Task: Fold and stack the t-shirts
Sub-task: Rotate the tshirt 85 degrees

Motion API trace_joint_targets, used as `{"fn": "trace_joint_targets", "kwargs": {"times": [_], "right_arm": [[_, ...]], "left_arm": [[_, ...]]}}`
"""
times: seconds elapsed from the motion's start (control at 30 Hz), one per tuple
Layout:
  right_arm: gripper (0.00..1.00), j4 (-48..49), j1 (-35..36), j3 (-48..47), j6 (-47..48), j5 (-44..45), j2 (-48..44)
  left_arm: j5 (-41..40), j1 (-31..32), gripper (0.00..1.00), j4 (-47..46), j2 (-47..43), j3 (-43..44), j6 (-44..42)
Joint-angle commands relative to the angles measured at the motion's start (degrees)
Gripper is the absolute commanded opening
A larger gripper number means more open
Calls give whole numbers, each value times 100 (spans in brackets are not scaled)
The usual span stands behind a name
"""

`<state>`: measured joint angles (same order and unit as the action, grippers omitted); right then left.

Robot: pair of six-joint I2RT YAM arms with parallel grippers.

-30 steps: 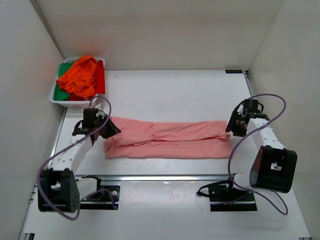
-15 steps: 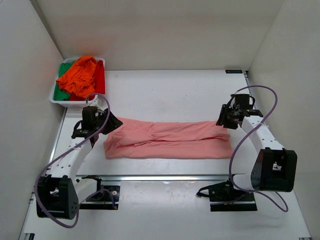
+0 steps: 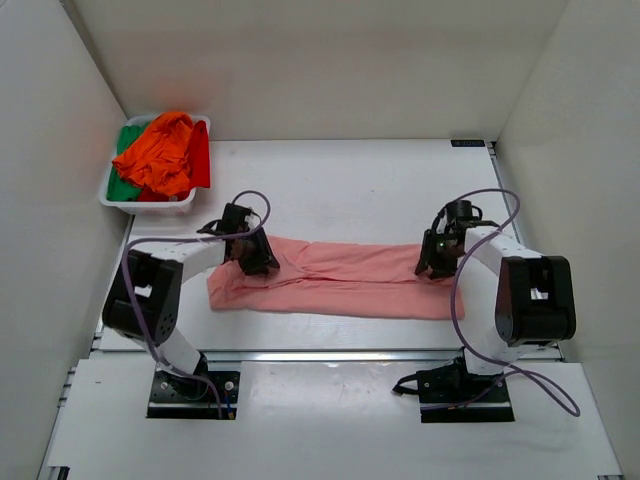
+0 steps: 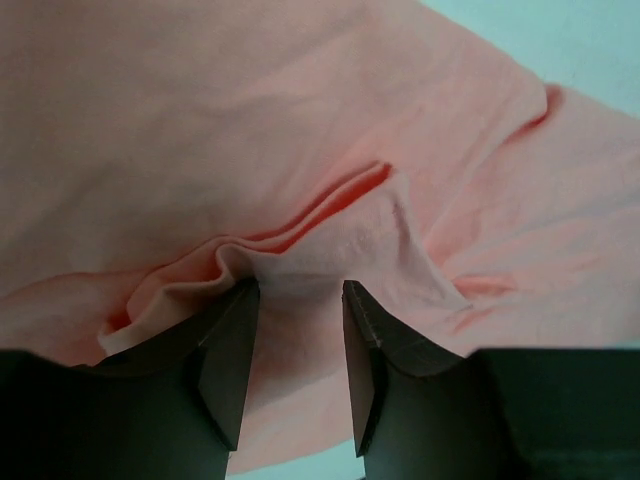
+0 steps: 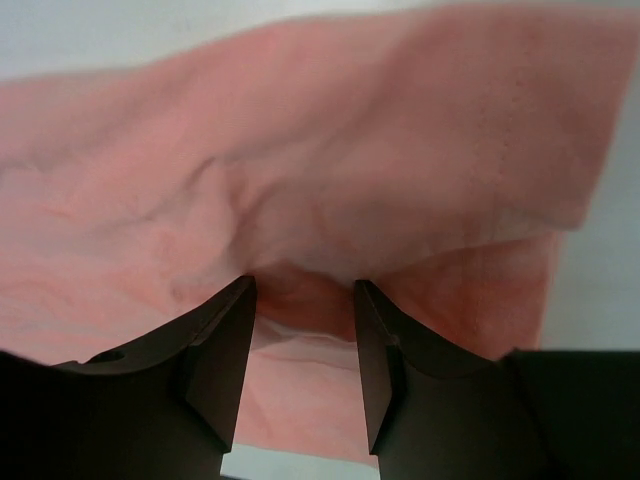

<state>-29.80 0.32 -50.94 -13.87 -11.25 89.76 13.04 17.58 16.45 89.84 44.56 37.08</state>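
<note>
The salmon-pink t-shirt (image 3: 340, 280) lies folded into a long band across the table. My left gripper (image 3: 250, 256) is at its far left part, and in the left wrist view (image 4: 296, 290) a raised fold of the shirt (image 4: 300, 150) is bunched between its fingertips. My right gripper (image 3: 434, 262) is at the far right part, and in the right wrist view (image 5: 303, 285) the shirt's top layer (image 5: 380, 150) is lifted at its tips over a lower layer. Both pairs of jaws stand narrowly apart with cloth between them. Orange (image 3: 165, 150), red (image 3: 201, 150) and green (image 3: 122, 185) t-shirts lie heaped in the tray.
The white plastic tray (image 3: 150, 206) stands at the far left corner against the left wall. White walls close in the table on the left, back and right. Bare table (image 3: 350, 190) lies beyond the shirt.
Both grippers have moved inward from the shirt's ends, the left to the right and the right to the left. The shirt's far corners have not drawn inward with them.
</note>
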Motion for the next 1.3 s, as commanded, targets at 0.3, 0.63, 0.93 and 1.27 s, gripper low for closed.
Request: {"fn": "trace_joint_targets", "kwargs": {"times": [0.3,0.63,0.93,1.27], "right_arm": [[41,-17,1303,1234,-1424,-466,-880],[41,2221,3789,2203,-3983,-343,-1357],[54,2119,5136,937,-3464,-203,199],[74,1899,4822,349,-1693,-586,86]], "left_arm": [[-399,184,44,2018,3659,5051,-807],[593,237,43,3536,7023,10949,-702],[656,264,45,2594,6968,10891,-510],[1682,-149,51,1327,6442,11345,210]]}}
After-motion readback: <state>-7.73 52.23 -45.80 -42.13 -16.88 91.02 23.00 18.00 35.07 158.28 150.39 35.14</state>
